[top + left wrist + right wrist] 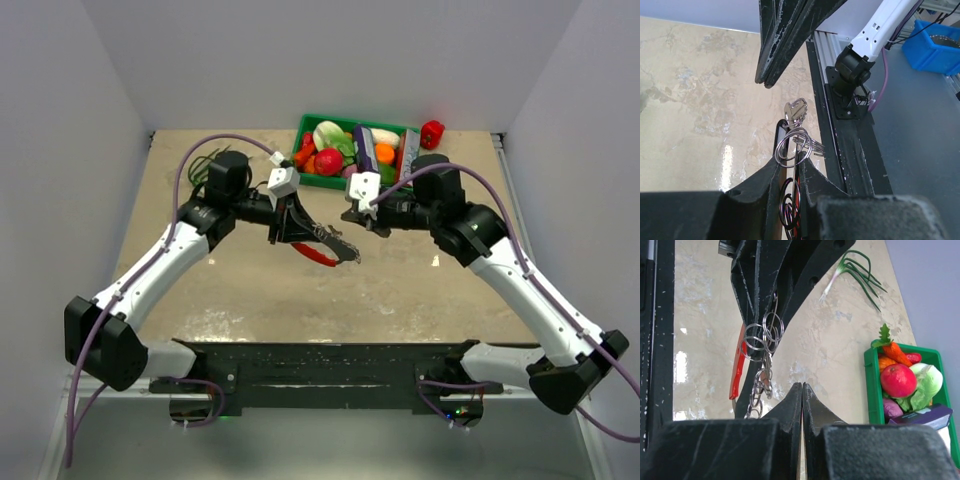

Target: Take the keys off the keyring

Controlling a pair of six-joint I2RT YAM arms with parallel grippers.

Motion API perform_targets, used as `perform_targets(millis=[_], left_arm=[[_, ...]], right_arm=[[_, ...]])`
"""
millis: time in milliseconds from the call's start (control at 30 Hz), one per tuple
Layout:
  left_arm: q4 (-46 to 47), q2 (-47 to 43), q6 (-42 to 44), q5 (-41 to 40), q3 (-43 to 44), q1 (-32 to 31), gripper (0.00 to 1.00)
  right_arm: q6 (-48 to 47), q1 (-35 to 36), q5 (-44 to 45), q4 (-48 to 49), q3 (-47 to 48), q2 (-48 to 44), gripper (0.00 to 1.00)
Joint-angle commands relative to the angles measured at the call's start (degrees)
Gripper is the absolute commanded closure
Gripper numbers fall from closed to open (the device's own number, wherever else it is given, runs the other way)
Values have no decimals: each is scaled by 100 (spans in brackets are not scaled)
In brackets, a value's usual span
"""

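- right gripper (pixel 801 390) nearest, jaws together, empty, tip near the keys (pixel 761 382), prob lining up to pick one
- left gripper (pixel 791 161) clamps keyring (pixel 790 147) over table (pixel 840 355) so keys + red tag (pixel 737 365) dangle free

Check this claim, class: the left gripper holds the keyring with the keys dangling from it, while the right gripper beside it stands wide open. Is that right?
Not quite. The right gripper is shut, not wide open: the right wrist view shows its jaws pressed together on nothing. The rest stands: the left gripper holds the keyring, keys dangling.
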Motion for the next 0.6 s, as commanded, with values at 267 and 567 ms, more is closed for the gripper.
perform_targets(millis=[267, 567], left_arm=[[-217, -231, 343, 757, 409, 49, 100], [-296, -240, 405, 793, 374, 49, 100]], right_arm=[[-1568, -658, -1377, -1389, 184, 283, 48], [-1465, -720, -2196, -936, 255, 222, 44]])
